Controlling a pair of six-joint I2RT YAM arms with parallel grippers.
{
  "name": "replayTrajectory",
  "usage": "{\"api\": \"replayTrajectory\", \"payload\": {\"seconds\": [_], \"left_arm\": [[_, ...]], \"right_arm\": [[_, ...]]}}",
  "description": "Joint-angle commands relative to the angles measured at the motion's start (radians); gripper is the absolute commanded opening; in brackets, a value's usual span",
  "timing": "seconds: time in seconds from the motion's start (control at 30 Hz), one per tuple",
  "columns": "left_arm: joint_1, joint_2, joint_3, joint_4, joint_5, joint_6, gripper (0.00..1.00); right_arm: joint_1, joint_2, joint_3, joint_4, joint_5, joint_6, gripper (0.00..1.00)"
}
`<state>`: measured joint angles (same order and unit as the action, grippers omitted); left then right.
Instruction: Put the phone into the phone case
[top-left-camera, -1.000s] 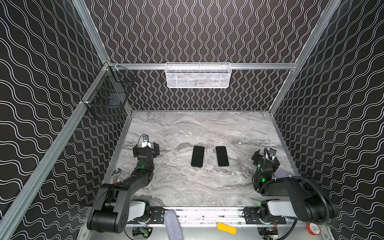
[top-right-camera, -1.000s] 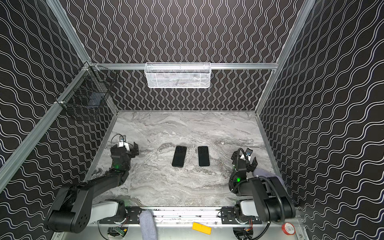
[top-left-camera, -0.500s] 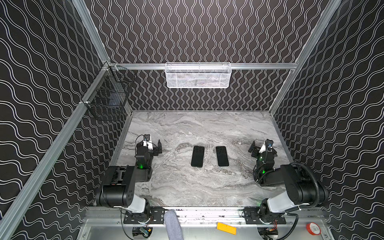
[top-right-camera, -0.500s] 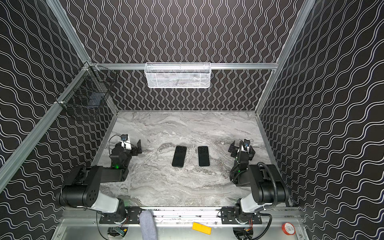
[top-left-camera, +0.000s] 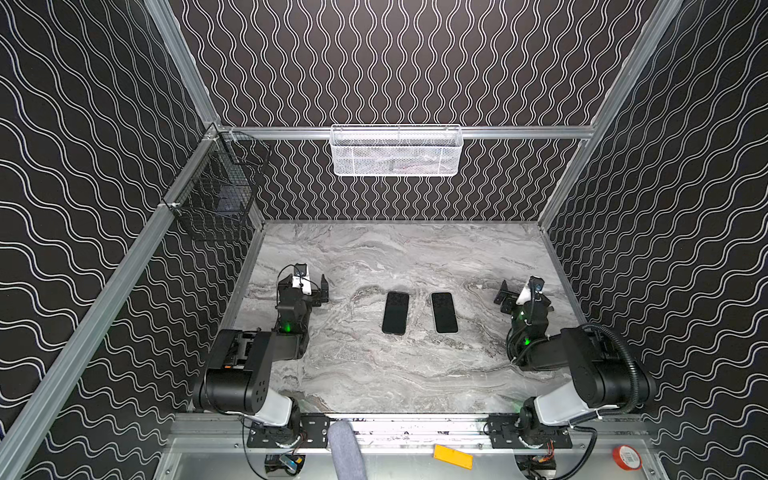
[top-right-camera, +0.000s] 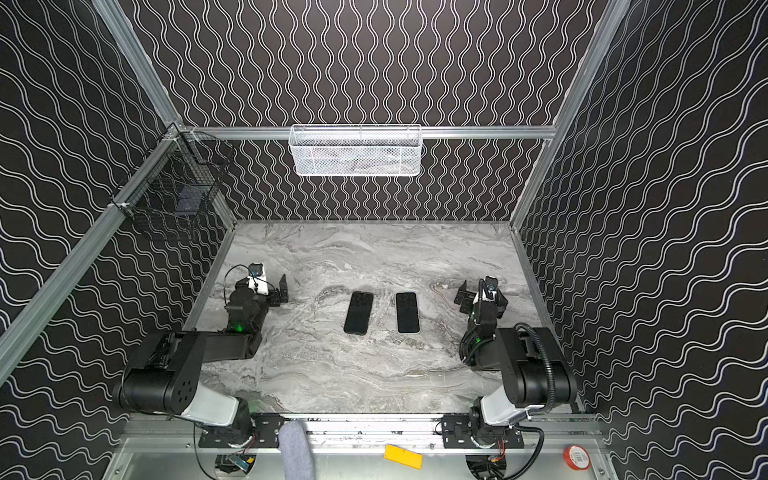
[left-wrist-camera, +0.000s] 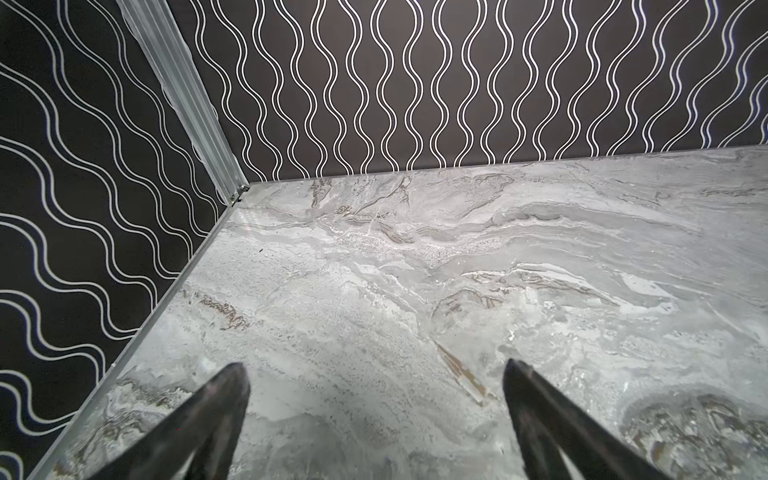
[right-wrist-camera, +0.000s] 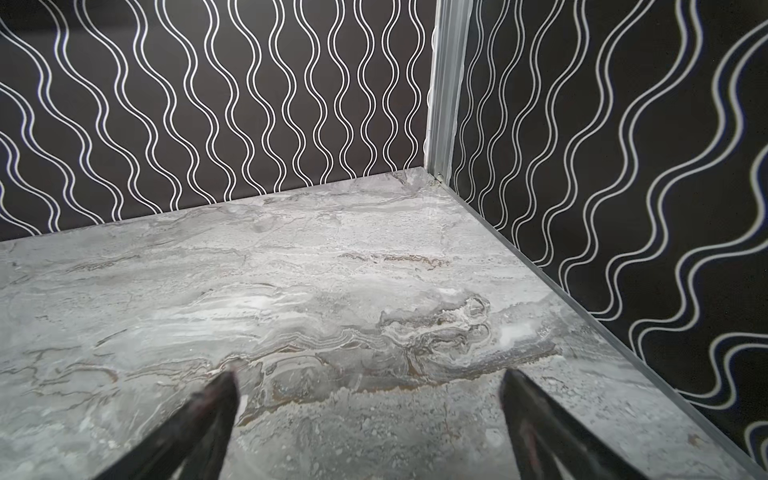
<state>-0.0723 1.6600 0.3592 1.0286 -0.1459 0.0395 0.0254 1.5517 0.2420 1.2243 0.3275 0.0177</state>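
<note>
The marble worktop (top-left-camera: 415, 374) carries two dark flat slabs side by side at its middle, not touching: the left slab (top-left-camera: 395, 313) and the right slab (top-left-camera: 444, 312). Which is the phone and which the case I cannot tell. The left gripper (left-wrist-camera: 374, 368) and the right gripper (right-wrist-camera: 369, 374) hover near the worktop's side edges, jaws wide and empty. The phone is probably stiff, slick and glass-fronted, so pinch its long edges. The case looks light and likely bendy, and wants pinning down.

Both top views look steeply down from high at the front, sharing the whole table (top-left-camera: 374, 374) (nearly identical). Each wrist view sits low, facing a rear corner.
</note>
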Motion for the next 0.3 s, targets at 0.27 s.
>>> {"api": "replayTrajectory", "payload": {"seconds": [0.27], "left_arm": [[0.0, 0.004, 0.007, 0.015, -0.008, 0.016, 0.99]], "right_arm": [[-0.007, -0.005, -0.002, 0.011, -0.02, 0.002, 1.0]]}}
